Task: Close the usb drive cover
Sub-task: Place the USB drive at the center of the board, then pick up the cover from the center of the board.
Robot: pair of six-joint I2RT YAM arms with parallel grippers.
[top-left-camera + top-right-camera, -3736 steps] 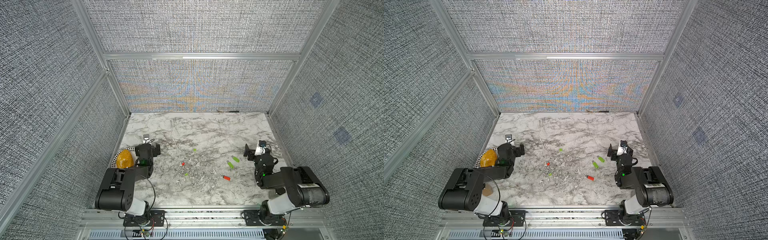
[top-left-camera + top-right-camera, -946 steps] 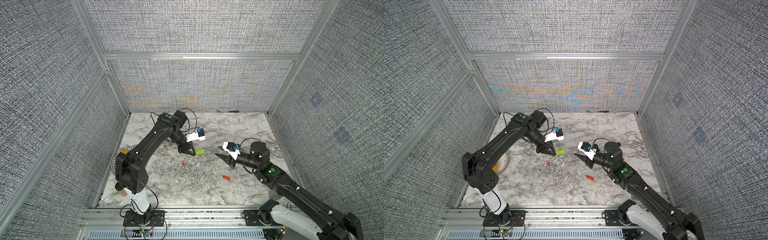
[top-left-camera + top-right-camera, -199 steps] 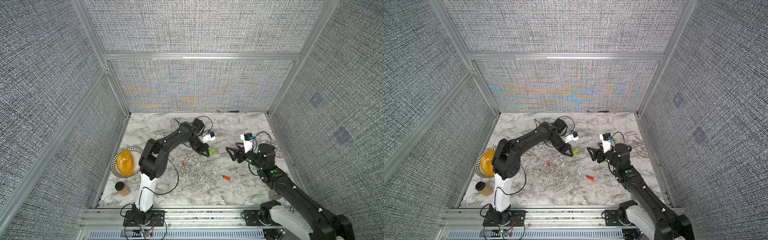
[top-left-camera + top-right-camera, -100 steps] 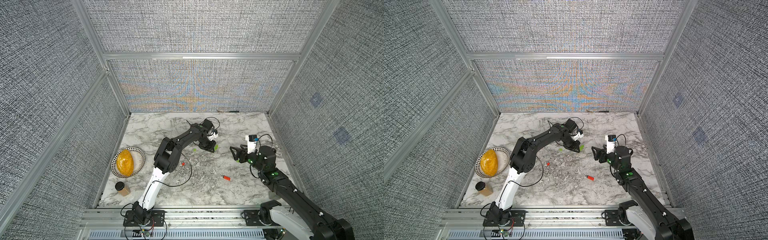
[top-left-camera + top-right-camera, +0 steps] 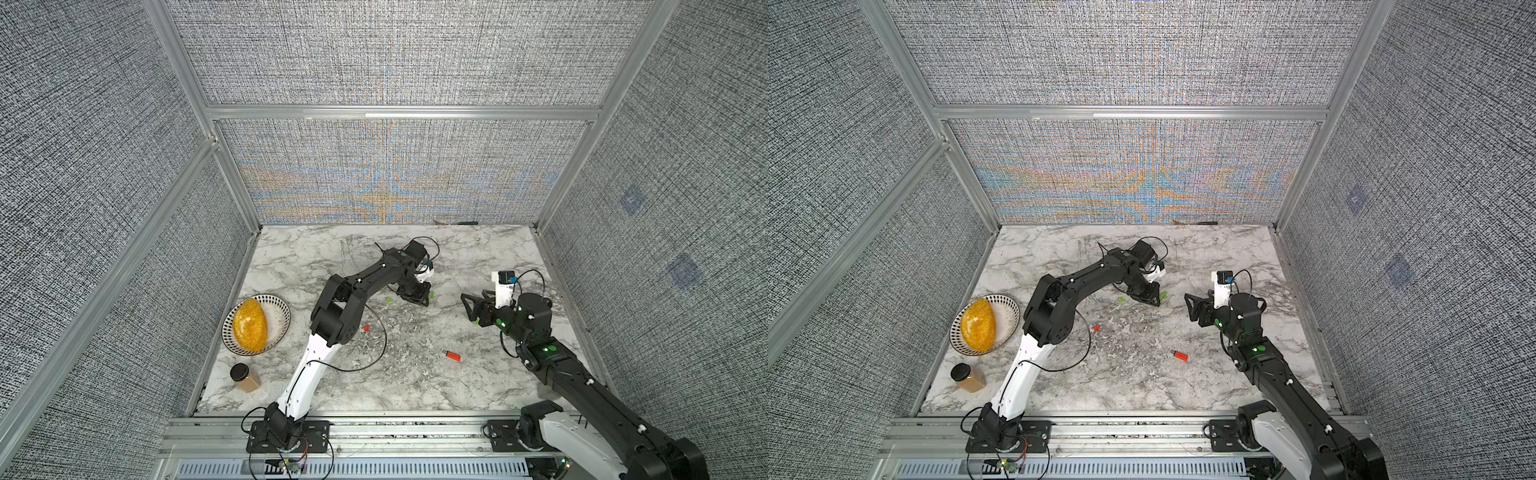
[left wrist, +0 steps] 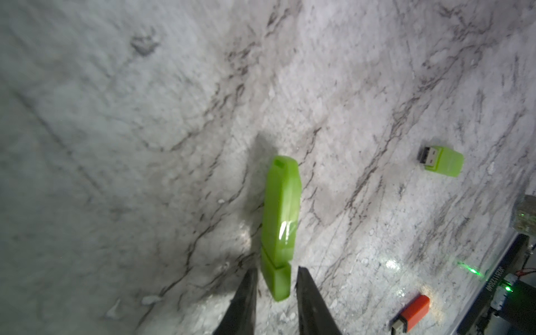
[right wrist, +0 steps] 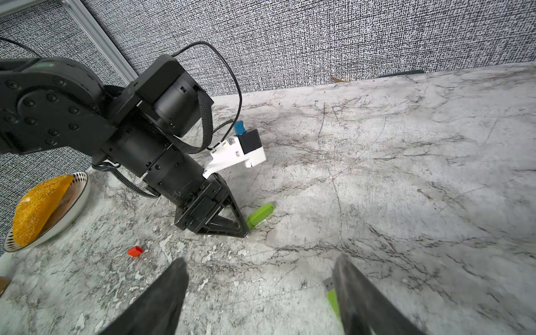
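Usb drive point(image 5: 453, 356) uncapped, cover point(image 5: 366, 328) well apart to left. Left gripper point(image 6: 277, 269) barely parted astride green stick point(image 6: 281, 208); right gripper point(image 7: 261, 258) wide, empty.

Grey woven fabric walls point(image 5: 374, 54) in aluminium framing point(image 5: 399, 112) enclose a white, grey-veined marble tabletop point(image 5: 478, 249).

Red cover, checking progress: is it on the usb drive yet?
No, the cover lies by itself, well apart from the uncapped usb drive.

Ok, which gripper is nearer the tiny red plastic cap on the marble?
Left. The left gripper stands beyond the tiny red plastic cap, to its right; the right gripper is much farther right.
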